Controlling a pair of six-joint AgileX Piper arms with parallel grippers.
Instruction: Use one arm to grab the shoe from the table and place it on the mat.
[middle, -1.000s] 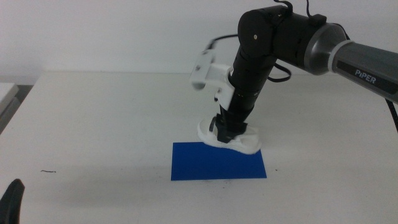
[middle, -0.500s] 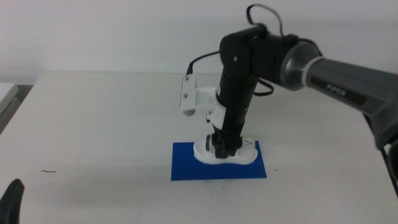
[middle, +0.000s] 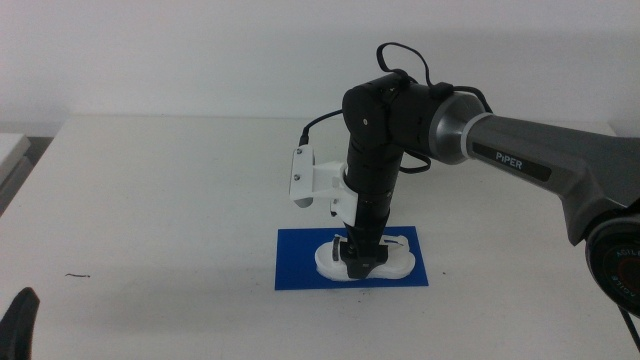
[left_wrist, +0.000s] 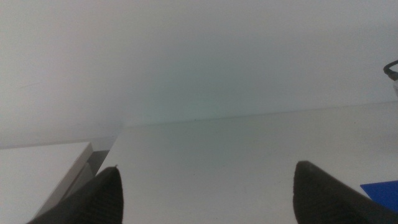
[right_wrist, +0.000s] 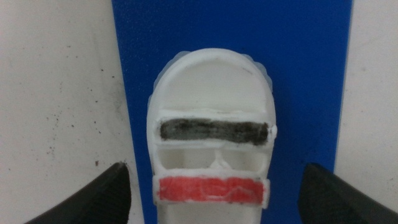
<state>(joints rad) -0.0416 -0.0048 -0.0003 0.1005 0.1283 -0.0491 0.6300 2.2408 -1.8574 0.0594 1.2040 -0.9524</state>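
Nearly done: the shoe (middle: 362, 258) lies within the mat (middle: 300, 268), the right hand (middle: 358, 258) spread wide around it; only withdrawal remains, while the left hand (left_wrist: 205, 193) waits open.

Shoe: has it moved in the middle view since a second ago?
Yes. The shoe was at the mat's far right edge, partly over the table; now it sits within the mat, nearer the camera and further left, under the right gripper.

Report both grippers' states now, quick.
Left gripper: open, holding nothing, waiting at the table's near left edge.
Right gripper: open, jaws apart on either side of the shoe, which lies on the mat.
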